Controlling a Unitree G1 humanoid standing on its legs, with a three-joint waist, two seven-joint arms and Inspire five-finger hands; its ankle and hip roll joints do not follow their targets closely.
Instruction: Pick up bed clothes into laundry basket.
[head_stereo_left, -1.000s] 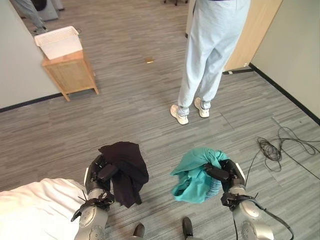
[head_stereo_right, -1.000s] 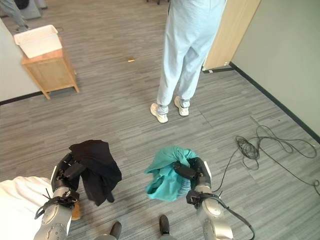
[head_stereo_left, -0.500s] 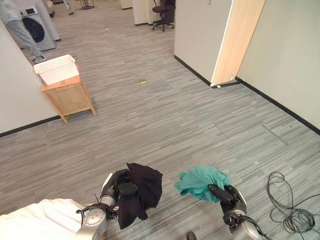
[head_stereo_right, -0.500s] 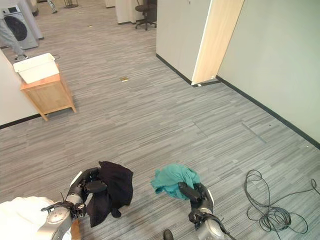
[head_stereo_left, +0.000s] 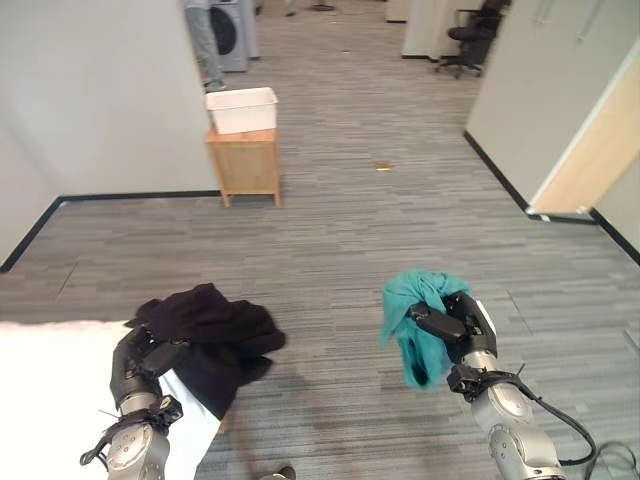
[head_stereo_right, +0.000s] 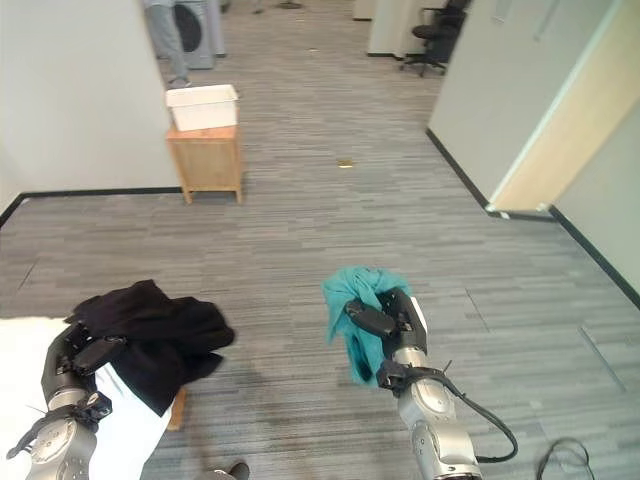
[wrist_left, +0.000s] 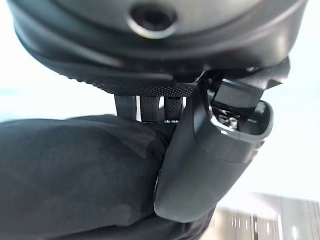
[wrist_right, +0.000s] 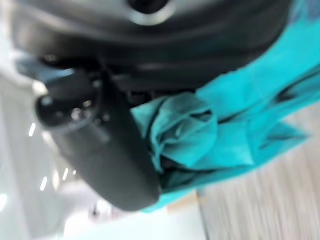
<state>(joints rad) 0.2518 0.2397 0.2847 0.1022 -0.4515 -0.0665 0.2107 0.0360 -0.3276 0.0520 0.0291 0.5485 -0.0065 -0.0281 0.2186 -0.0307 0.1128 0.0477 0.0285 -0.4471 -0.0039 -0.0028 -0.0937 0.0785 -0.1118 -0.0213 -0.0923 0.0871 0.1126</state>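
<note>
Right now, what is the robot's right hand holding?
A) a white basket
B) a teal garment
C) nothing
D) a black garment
B: the right hand has its fingers curled round the teal garment, which hangs from it above the floor; the right wrist view shows the thumb pinching the same cloth. The black garment is in the left hand.

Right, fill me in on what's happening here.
The robot is carrying clothes in both hands. Its left hand is closed on a black garment, held over the edge of the white bed. Its right hand is closed on a teal garment, which hangs above the floor. A white laundry basket sits on a small wooden cabinet ahead.
</note>
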